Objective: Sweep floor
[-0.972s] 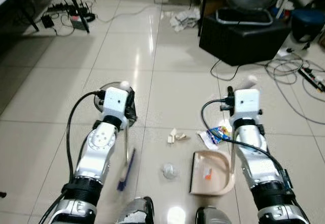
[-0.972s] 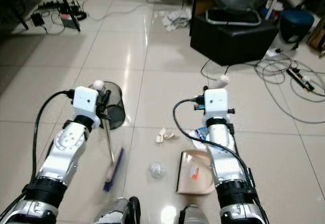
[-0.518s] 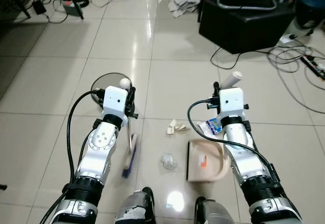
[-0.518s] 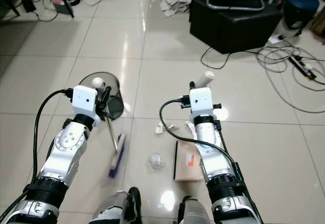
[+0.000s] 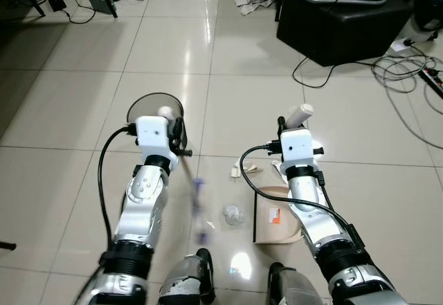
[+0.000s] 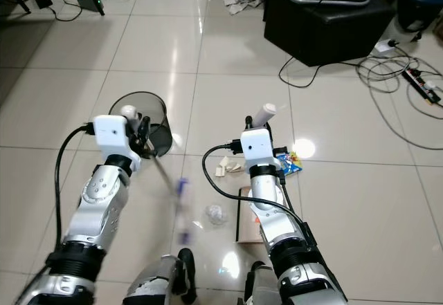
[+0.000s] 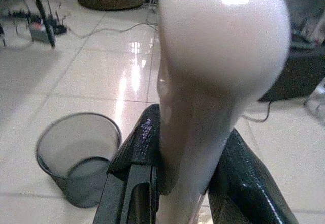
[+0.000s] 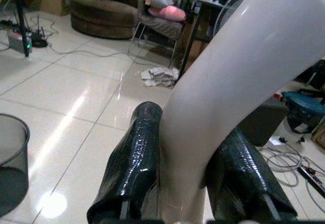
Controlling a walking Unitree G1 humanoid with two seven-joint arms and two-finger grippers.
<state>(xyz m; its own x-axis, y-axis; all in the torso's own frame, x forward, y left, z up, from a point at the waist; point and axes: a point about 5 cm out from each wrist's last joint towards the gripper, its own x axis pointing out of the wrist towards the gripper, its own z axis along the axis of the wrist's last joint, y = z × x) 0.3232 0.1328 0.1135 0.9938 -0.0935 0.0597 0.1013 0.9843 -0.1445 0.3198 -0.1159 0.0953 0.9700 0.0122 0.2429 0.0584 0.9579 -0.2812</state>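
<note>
Glossy beige floor tiles (image 5: 62,173) carry the debris: a crumpled clear wrapper (image 5: 232,214), pale scraps (image 5: 243,171) and a colourful packet (image 6: 291,162). Left gripper (image 7: 177,170) is clenched on the white broom handle (image 7: 213,66); the blue broom head (image 5: 199,201) is motion-blurred just left of the wrapper. Right gripper (image 8: 185,183) grasps the dustpan handle (image 8: 228,76); the beige dustpan (image 5: 275,220) rests on the floor beside the wrapper. Mesh bin (image 6: 142,115) stands behind the left arm.
</note>
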